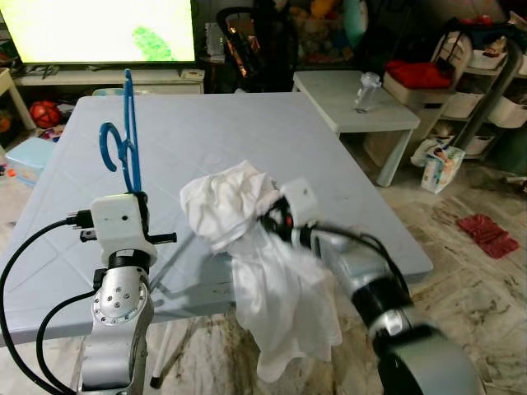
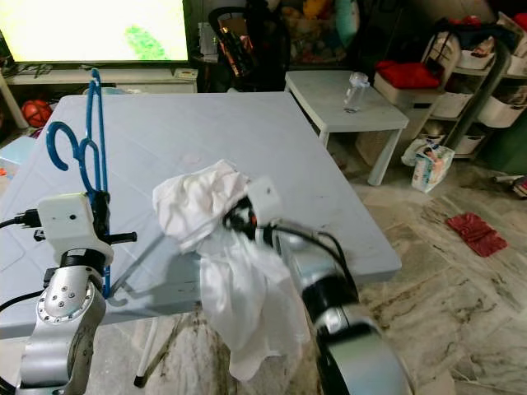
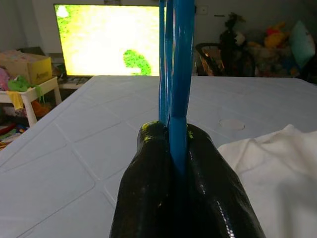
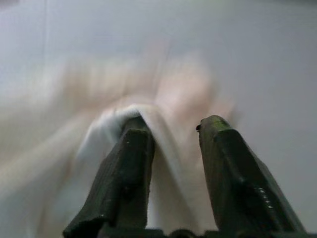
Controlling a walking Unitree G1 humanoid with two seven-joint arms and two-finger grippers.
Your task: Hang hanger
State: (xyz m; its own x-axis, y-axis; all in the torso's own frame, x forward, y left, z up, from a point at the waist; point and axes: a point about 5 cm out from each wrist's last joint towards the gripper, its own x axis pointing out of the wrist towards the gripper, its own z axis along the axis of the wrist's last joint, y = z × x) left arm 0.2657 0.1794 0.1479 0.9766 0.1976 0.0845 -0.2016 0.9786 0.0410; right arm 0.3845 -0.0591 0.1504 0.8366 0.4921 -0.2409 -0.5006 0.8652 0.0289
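Blue hanger, one; white garment, one

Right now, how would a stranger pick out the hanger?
Look at the big pale blue table. At its near left edge the left hand holds a thin hanger upright. It is the bright blue thing there, beside the white cloth.

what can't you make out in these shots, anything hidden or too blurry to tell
- Right gripper: in the right wrist view the white garment is smeared by motion blur, so the grip cannot be judged; in the eye views the cloth covers the fingertips.
- Blue hanger: its lower part is hidden behind the left gripper and wrist.
- Small side table: the clear object on it is too small to identify.
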